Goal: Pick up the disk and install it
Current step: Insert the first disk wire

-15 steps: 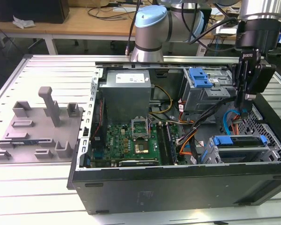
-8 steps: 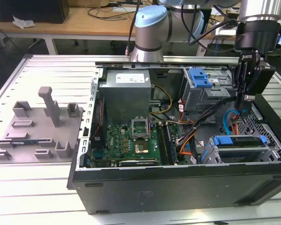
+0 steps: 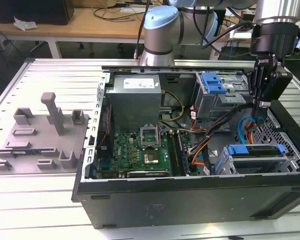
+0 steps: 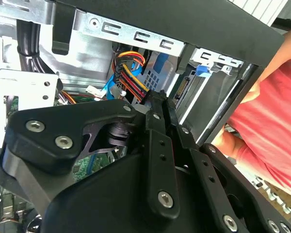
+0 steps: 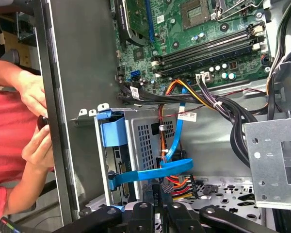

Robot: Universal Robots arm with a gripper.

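Over open computer case (image 3: 190, 197): gripper (image 3: 260, 116), fingers nearly closed, apparently holding blue cable; disk (image 3: 255, 150) with blue rails seated in drive cage (image 3: 291, 161) nearby.

Even indoor light falls on a slotted aluminium worktop (image 3: 50, 75), where a grey plastic fixture (image 3: 40, 135) rests at the exterior view's left. Behind it, light wooden desks (image 3: 90, 22) on white legs carry a black case (image 3: 35, 10), a crumpled white scrap (image 3: 24, 23) and loose cables (image 3: 121, 12).

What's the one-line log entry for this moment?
gripper: nearly shut, apparently holding blue cable, over cables | disk: in drive cage, not held | case: open
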